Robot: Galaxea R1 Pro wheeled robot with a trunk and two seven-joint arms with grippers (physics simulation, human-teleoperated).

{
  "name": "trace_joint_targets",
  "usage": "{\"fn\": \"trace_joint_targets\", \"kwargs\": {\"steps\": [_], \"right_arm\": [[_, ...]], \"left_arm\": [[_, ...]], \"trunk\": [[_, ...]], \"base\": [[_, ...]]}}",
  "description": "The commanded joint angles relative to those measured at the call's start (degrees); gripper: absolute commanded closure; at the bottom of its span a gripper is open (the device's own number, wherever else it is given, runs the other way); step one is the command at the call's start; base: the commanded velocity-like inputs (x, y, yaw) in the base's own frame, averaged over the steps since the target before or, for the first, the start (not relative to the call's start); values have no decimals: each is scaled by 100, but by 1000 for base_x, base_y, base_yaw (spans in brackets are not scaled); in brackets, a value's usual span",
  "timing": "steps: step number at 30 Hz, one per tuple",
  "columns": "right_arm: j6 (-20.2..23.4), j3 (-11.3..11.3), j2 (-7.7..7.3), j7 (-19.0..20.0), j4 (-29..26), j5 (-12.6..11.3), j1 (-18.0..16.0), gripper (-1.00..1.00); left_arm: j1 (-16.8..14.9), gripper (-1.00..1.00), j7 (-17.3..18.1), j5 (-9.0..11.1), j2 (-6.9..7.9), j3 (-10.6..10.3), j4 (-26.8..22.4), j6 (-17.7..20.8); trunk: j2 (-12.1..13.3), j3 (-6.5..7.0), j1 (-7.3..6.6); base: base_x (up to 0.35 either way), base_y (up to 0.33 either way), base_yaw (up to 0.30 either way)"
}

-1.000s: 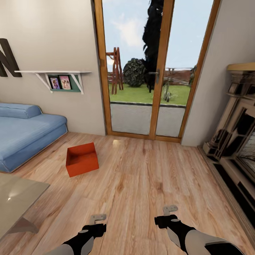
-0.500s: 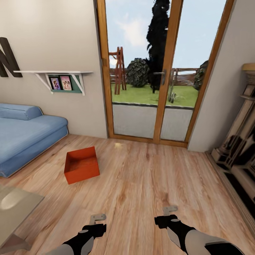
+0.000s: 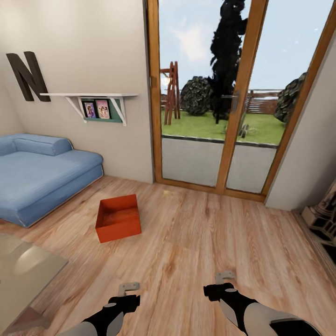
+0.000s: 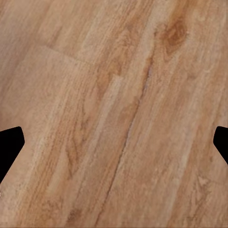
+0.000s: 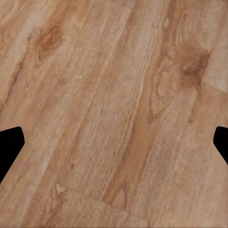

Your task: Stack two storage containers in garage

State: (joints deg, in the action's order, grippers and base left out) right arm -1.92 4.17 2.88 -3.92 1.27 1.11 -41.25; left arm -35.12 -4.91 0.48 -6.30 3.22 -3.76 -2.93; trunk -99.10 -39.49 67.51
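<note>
One red-orange storage container (image 3: 118,218) sits open-topped and empty on the light wood-plank floor (image 3: 186,242) of the living room, ahead and to the left, near the blue sofa (image 3: 42,175). My left gripper (image 3: 129,287) hangs low in the head view, well short of the container and a little to its right. My right gripper (image 3: 225,276) hangs further right. Both are open and empty; in the wrist views each gripper (image 4: 114,142) (image 5: 114,142) has only bare planks between its wide-apart fingertips.
A glass table corner (image 3: 23,275) juts in at the near left. Glazed wooden doors (image 3: 228,107) stand straight ahead, showing the garden. A dark letter N (image 3: 28,76) and a white wall shelf (image 3: 88,100) are on the left wall. Dark furniture (image 3: 324,219) lines the right.
The whole picture has shifted right and the doors look nearer, so the camera has turned left and advanced. The container lies where it was. Both grippers keep their pose.
</note>
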Motion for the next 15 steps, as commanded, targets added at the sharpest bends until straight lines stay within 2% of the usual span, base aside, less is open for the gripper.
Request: {"fn": "trace_joint_targets", "kwargs": {"steps": [1, 13, 15], "right_arm": [[-20, 40, 2, -25, 14, 12, -6, -100], [-20, 40, 2, -23, 14, 12, -6, -100], [-20, 40, 2, -24, 14, 12, -6, -100]], "left_arm": [[-6, -100, -10, 5, -2, 30, 7, -20], [-5, -100, -10, 5, -2, 30, 6, -15], [-4, -100, -10, 5, -2, 30, 7, -15]], "trunk": [[-2, -5, 0], [-2, -5, 0], [-2, -5, 0]], "base": [[142, 0, 66], [293, 0, 13], [152, 0, 1]]}}
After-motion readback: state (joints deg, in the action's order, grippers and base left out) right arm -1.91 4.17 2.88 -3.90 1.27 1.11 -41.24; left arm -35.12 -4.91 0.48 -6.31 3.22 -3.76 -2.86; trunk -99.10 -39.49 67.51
